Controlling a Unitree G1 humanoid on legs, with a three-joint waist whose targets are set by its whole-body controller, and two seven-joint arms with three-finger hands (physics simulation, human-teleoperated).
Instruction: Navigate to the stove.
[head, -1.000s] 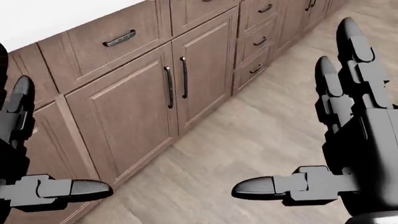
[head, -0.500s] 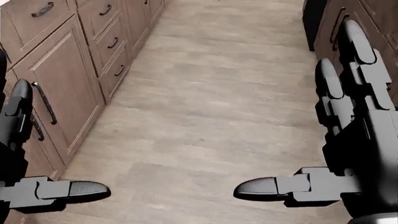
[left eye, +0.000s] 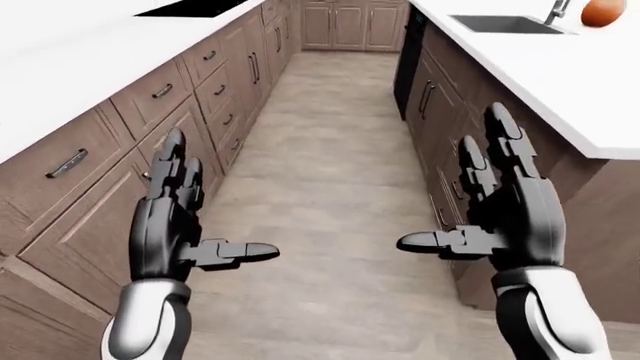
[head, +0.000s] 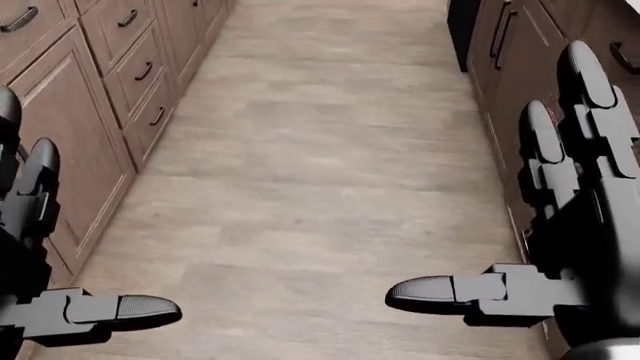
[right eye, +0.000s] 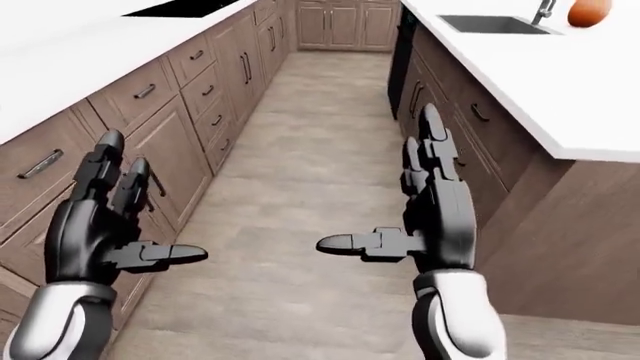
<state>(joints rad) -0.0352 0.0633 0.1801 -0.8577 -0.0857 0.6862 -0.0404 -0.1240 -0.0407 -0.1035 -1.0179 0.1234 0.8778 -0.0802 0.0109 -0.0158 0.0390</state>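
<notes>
The robot stands in a kitchen aisle with a light wooden plank floor (left eye: 320, 150) running up the middle of the view. Brown wooden cabinets with dark handles (left eye: 215, 75) line the left side under a long white countertop (left eye: 70, 67). More brown cabinets sit on the right under another white countertop (left eye: 560, 82).

The flat black stove top (left eye: 195, 7) shows at the very top of the left-eye view, set into the left counter. It is well apart from the robot, far up the aisle. So the walk looks only partly done. My guess is that the robot faces the right way down the aisle, but most of the floor between it and the stove is left to cross.

On the right counter, far up, there is a grey metal sink (left eye: 505, 24) with a tap, and a round orange thing (left eye: 603, 11) near it. I cannot tell what the orange thing is.

The black left hand (left eye: 180, 217) is held up with its fingers spread wide and holds nothing. The black right hand (left eye: 505, 210) is the same, spread out and empty, with its thumb pointing toward the other hand.
</notes>
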